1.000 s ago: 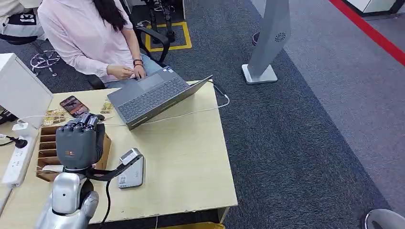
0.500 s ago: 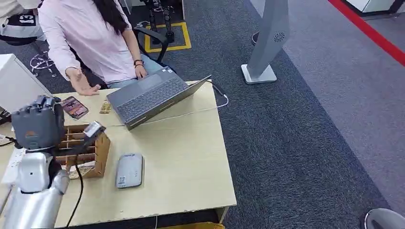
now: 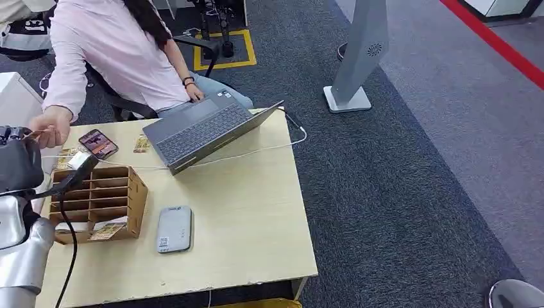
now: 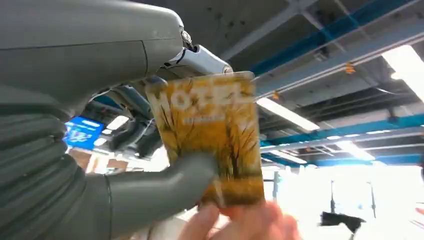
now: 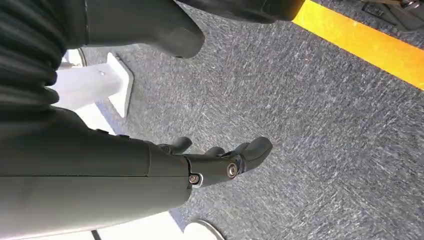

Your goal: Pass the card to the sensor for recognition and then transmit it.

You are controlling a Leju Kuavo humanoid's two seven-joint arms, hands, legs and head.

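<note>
Left hand (image 3: 16, 165) swung left | wrist view: fingers (image 4: 150, 187) pinch card (image 4: 210, 135), person's hand (image 4: 240, 225) touching

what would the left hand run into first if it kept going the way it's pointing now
Most likely the person's hand: in the head view it sits right at the left hand, and in the left wrist view its fingertips already touch the card held there. Depth is hard to judge.

The silver left arm (image 3: 22, 253) ends in a dark grey hand (image 3: 18, 165); a black cable (image 3: 66, 247) hangs beside it.
</note>
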